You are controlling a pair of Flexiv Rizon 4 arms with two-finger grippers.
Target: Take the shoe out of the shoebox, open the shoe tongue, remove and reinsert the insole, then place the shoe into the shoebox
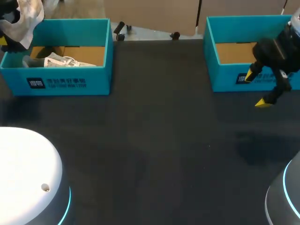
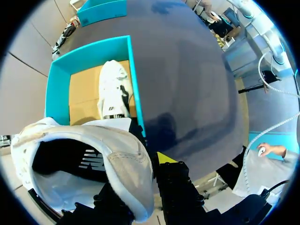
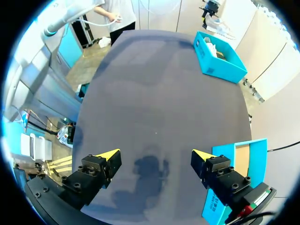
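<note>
The left gripper (image 2: 149, 174) is raised at the far left, clamped on the collar of a white shoe (image 2: 110, 154) — only one yellow fingertip (image 2: 164, 157) shows beside it. The right arm (image 1: 280, 49) comes in from the far right, its gripper (image 1: 258, 88) angled downward in the air — fingers spread wide apart.
</note>
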